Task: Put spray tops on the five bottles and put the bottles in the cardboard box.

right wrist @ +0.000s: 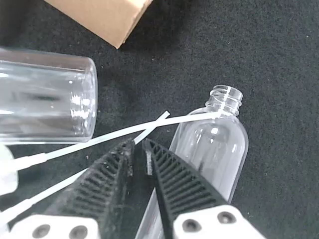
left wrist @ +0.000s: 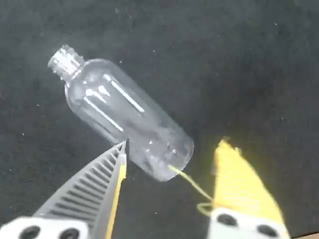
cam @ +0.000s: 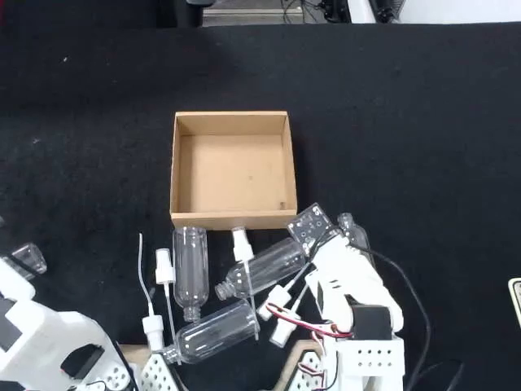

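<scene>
The cardboard box [cam: 232, 167] stands open in the middle of the table. Three capless clear bottles [cam: 190, 269] [cam: 264, 269] [cam: 216, 332] lie in front of it among loose white spray tops [cam: 165, 269] [cam: 277, 297]. My right gripper [cam: 313, 228] [right wrist: 138, 145] is shut just beside another capless bottle [cam: 354, 232] [right wrist: 214, 144]. Two thin spray-top tubes [right wrist: 99, 137] cross at its fingertips. My left gripper [left wrist: 172, 159] is open around the base of a lying capless bottle [left wrist: 124, 117], which is at the far left of the table [cam: 28, 257].
A box corner [right wrist: 99, 15] and a clear bottle's base [right wrist: 45, 99] lie close to the right gripper. More spray tops [cam: 242, 244] [cam: 153, 326] [cam: 281, 330] rest between the bottles. Black cloth [cam: 423, 147] covers the table.
</scene>
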Controlling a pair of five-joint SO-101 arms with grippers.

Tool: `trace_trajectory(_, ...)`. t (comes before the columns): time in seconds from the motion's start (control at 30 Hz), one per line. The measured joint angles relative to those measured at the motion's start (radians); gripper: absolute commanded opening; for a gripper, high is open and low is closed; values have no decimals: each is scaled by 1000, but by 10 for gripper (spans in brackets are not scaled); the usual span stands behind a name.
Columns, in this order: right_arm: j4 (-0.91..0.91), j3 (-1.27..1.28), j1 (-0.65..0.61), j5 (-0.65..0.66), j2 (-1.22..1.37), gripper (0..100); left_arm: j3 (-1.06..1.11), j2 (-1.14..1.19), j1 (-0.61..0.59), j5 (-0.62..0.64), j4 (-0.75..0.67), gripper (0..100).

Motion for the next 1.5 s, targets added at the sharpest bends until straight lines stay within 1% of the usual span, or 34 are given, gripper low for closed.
trace_trajectory(0.07,0,0,0,0,0,12,28,0,-25,28,3,522)
trace_trajectory(0.13,0,0,0,0,0,12,74,0,-43,44,40,559)
trace_trajectory(0.3,0,0,0,0,0,12,130,0,-87,44,201,561)
trace_trajectory(0.37,0,0,0,0,0,12,132,0,-118,46,206,561)
trace_trajectory(0.6,0,0,0,0,0,12,147,0,-187,117,31,561)
trace_trajectory(0.73,0,0,0,0,0,12,270,0,-187,124,-60,561)
trace_trajectory(0.9,0,0,0,0,0,12,448,0,-187,178,-299,559)
trace_trajectory(0.97,0,0,0,0,0,12,460,0,-187,204,-356,520)
trace_trajectory(1.03,0,0,0,0,0,12,460,0,-187,232,-367,429)
trace_trajectory(1.2,0,0,0,0,0,12,500,0,-184,293,-390,68)
trace_trajectory(1.23,0,0,0,0,0,12,506,0,-184,292,-391,23)
trace_trajectory(1.27,0,0,0,0,0,12,509,0,-183,284,-393,32)
trace_trajectory(1.33,0,0,0,0,0,12,509,-6,-160,226,-394,63)
trace_trajectory(1.43,0,0,0,0,0,12,516,-18,-120,127,-371,52)
trace_trajectory(1.5,0,0,0,0,0,12,508,-18,-87,46,-330,44)
